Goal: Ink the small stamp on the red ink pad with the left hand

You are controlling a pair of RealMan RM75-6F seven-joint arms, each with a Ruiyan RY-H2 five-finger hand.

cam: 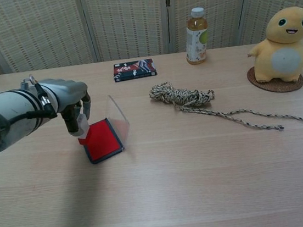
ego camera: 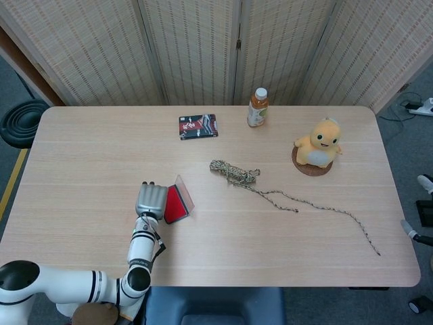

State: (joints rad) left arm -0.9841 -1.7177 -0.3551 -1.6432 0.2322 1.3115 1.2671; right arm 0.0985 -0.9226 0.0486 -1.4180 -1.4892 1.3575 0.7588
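Left hand [cam: 72, 104] holds small stamp [cam: 81, 127] over red ink pad [cam: 102, 141], perhaps touching.

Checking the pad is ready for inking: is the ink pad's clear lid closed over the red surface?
No, in the chest view the ink pad has its clear lid standing open, leaving the red surface exposed.

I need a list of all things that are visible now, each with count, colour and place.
small stamp: one, clear body with red base, held over the left edge of the pad
red ink pad: one, red in a dark frame, clear lid raised, front left
card box: one, dark, far centre
bottle: one, amber, white cap, far edge
rope: one, speckled, coiled at centre, tail trailing right
plush toy: one, yellow, on a brown coaster
table: one, light wood
left hand: one, grey, pinches the stamp
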